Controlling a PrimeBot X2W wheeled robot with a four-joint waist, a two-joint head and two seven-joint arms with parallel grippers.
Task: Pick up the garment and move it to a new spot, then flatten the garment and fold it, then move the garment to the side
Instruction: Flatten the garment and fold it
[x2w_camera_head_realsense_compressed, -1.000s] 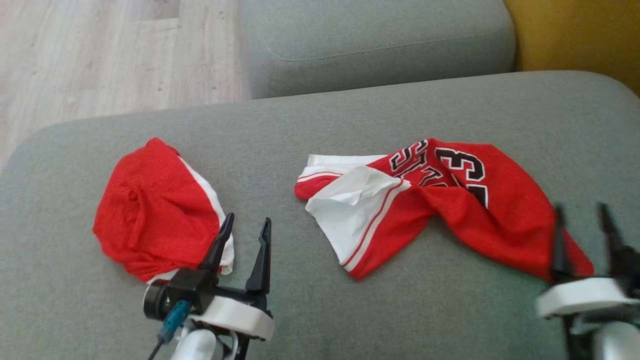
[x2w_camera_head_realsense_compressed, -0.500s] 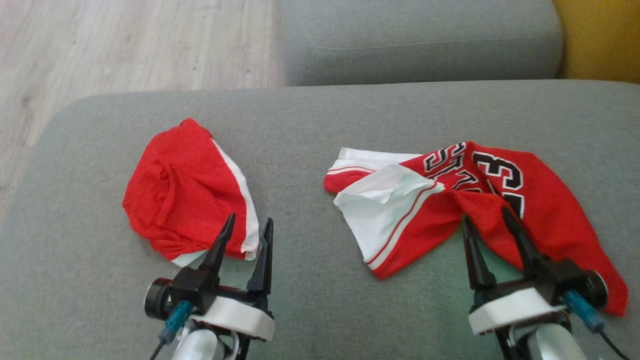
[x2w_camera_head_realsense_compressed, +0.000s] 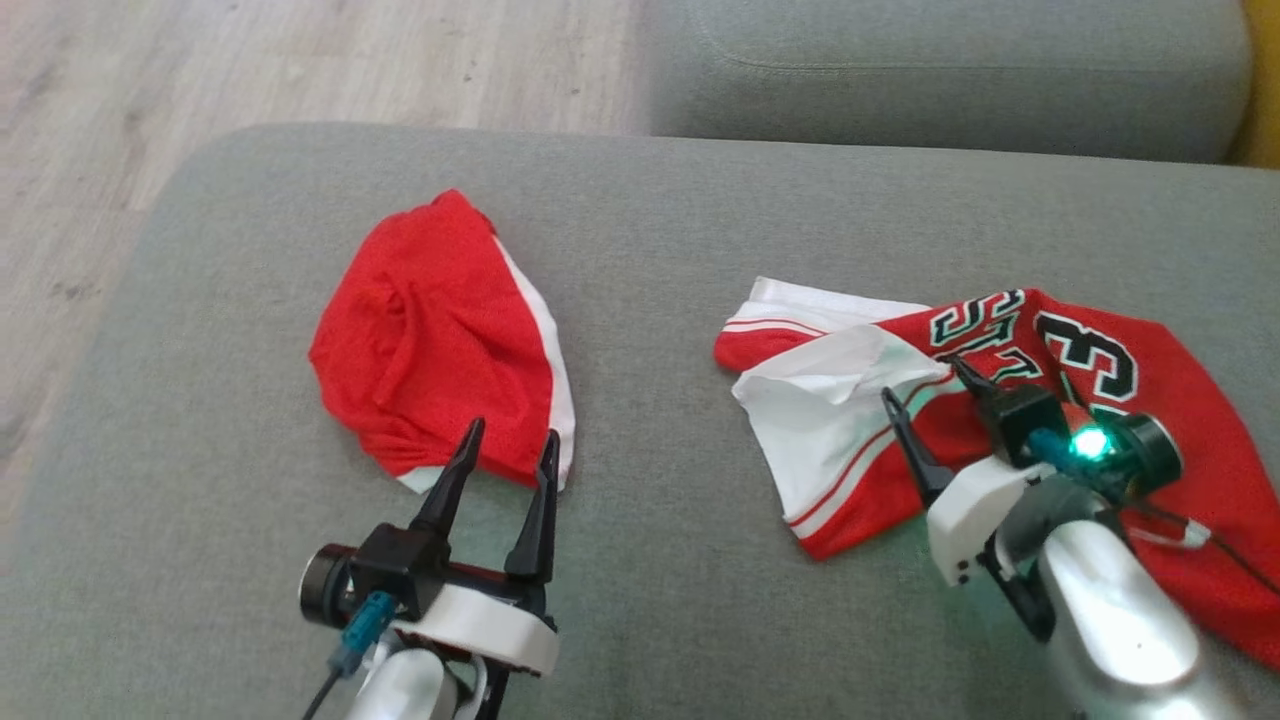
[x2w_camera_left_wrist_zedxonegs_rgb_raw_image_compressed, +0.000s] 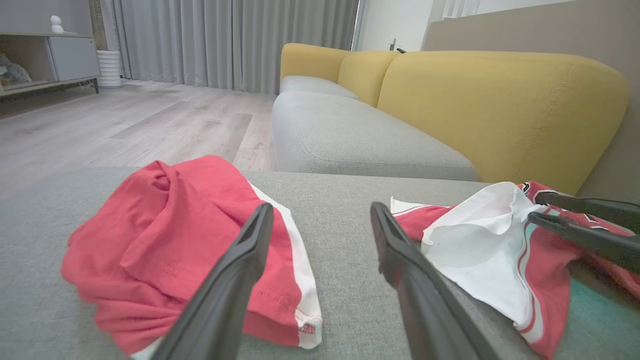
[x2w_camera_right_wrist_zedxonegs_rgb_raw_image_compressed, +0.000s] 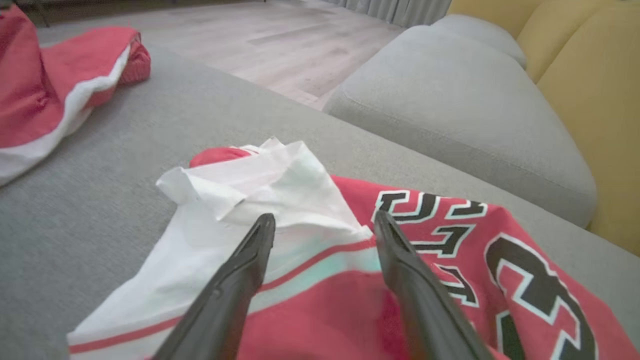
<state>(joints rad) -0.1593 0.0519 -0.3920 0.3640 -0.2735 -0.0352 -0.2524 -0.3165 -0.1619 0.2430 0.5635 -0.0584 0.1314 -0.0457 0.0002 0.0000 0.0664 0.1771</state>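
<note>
garment (x2w_camera_head_realsense_compressed: 840, 430): red jersey with a white panel, red stripes and black-and-white numerals, lying crumpled on the right part of the grey seat cushion (x2w_camera_head_realsense_compressed: 700, 250). white panel is folded over itself at the end nearer the cushion's middle; numerals face up toward the far side.

my right gripper (x2w_camera_head_realsense_compressed: 920, 380) is over the garment, fingers spread apart, nothing pinched between them. in my right wrist view the right gripper (x2w_camera_right_wrist_zedxonegs_rgb_raw_image_compressed: 324, 217) points at the seam where the white panel meets the red stripe, with the garment (x2w_camera_right_wrist_zedxonegs_rgb_raw_image_compressed: 450, 240) spread beneath both fingers. cannot tell if the tips touch the cloth. a green light glows on that wrist.

my left gripper (x2w_camera_head_realsense_compressed: 512, 430) is released too, jaws wide and empty, tips at the near edge of a red bundle (x2w_camera_head_realsense_compressed: 440, 330) with a white band. the left gripper (x2w_camera_left_wrist_zedxonegs_rgb_raw_image_compressed: 321, 206) frames bare cushion, bundle (x2w_camera_left_wrist_zedxonegs_rgb_raw_image_compressed: 175, 240) to one side, garment (x2w_camera_left_wrist_zedxonegs_rgb_raw_image_compressed: 480, 250) to the other.

bundle and garment lie well apart on the same cushion. a second grey cushion (x2w_camera_head_realsense_compressed: 940, 80) sits beyond, yellow backrest (x2w_camera_left_wrist_zedxonegs_rgb_raw_image_compressed: 500, 100) behind it, pale wood floor (x2w_camera_head_realsense_compressed: 300, 60) off to the left.
</note>
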